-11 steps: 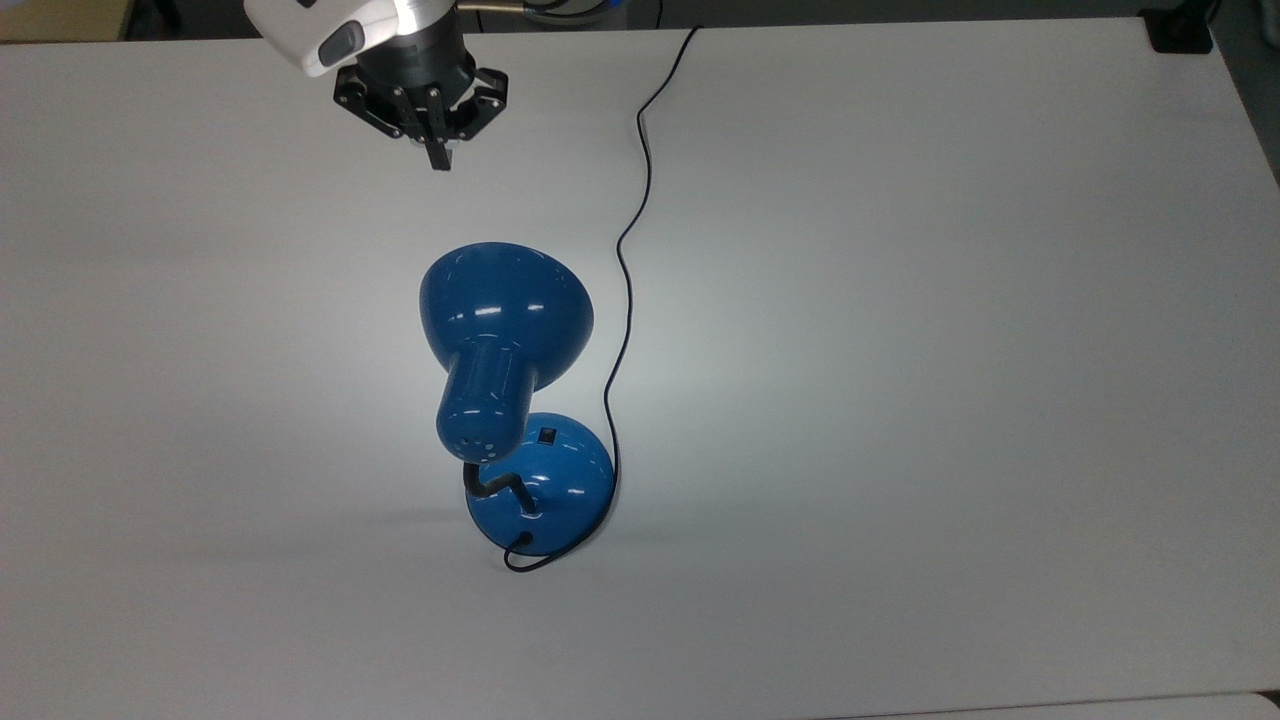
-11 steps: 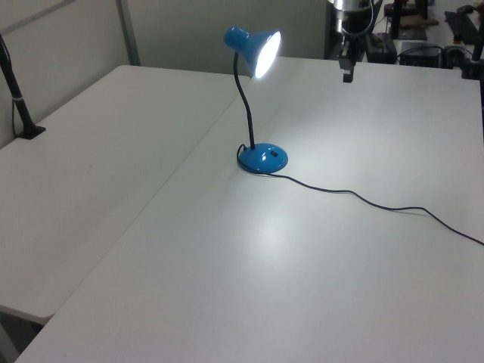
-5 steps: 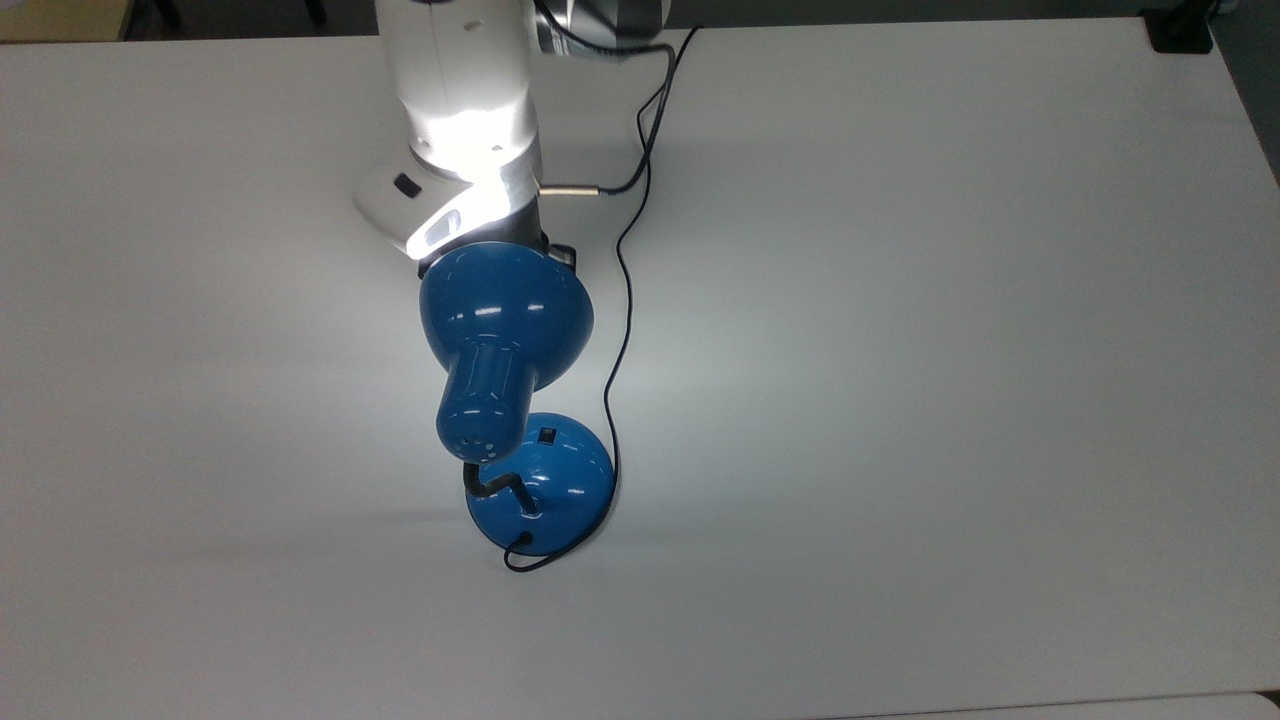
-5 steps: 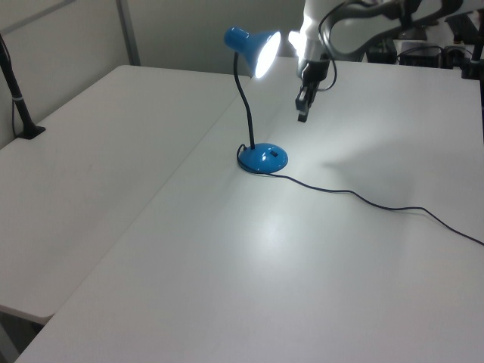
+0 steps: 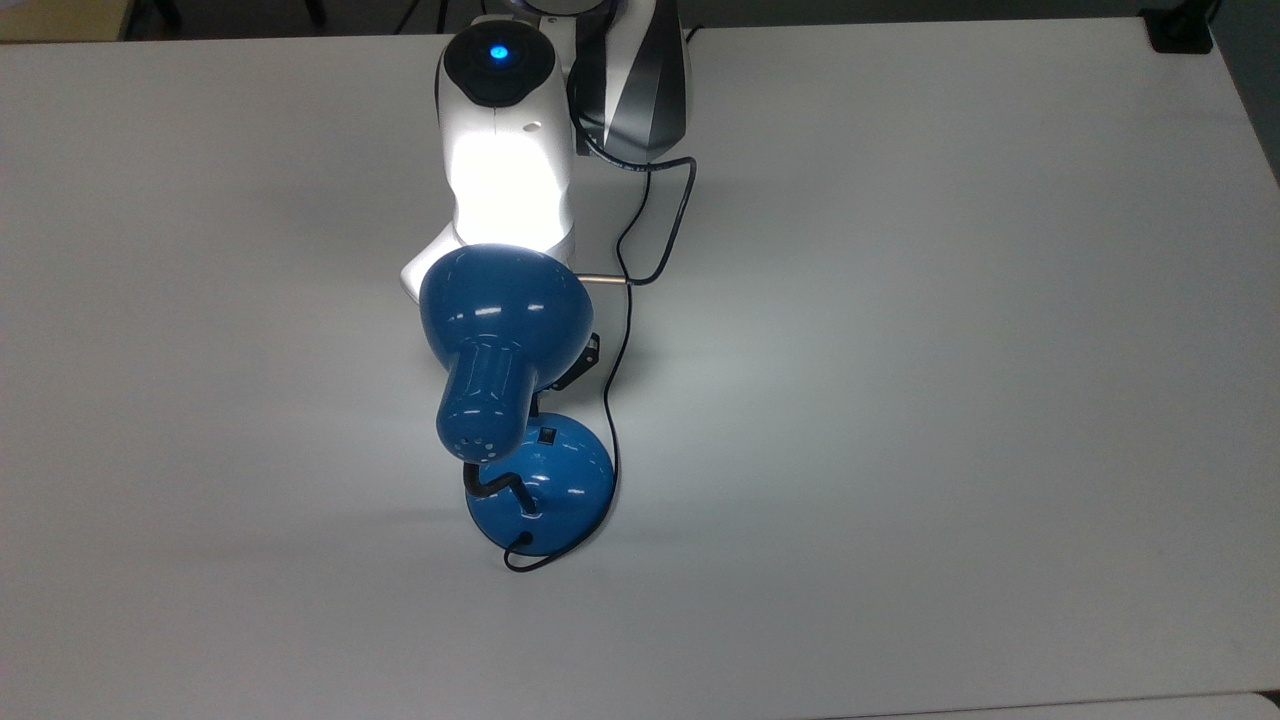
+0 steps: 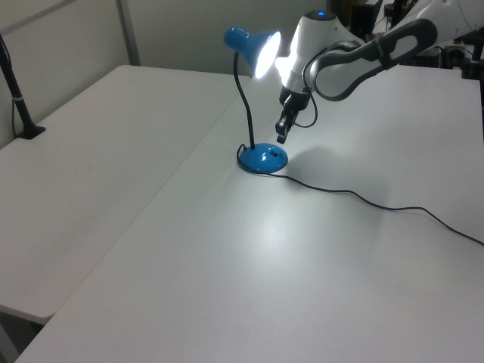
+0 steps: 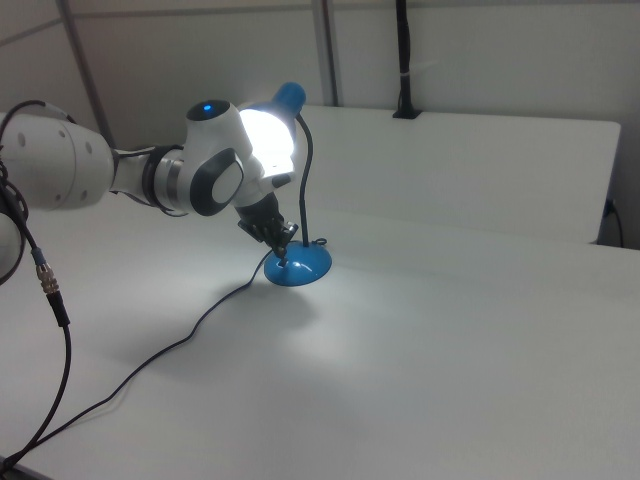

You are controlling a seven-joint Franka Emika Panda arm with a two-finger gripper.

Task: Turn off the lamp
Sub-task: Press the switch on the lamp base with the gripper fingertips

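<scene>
Standing near the middle of the plain white tabletop (image 5: 950, 350), the glossy blue metal desk lamp with dome shade (image 5: 505, 310) is lit: the shade mouth glows in the left view and right view, and a bright patch is cast on the white arm casing just beside it. The round domed blue base (image 6: 262, 158) rests flat on the tabletop, with the small black switch (image 5: 547, 435) on its upper surface, on the side facing the arm. The thin black cord (image 5: 628, 250) is led from the base rim across the tabletop toward the far edge in the top view.

The black two-finger claw (image 6: 280, 135) is held pointing steeply downward, just above the switch side of the base and apart from it. Whether the claw is spread or pressed together cannot be told. The arm is brought in low beneath the shade, judged so that the bent black gooseneck (image 6: 243, 98) and shade are cleared while the tip is lined up over the switch.

The switch is judged not yet pressed. A short, controlled descent onto the switch is called for; excess force could slide or tip the light base.
</scene>
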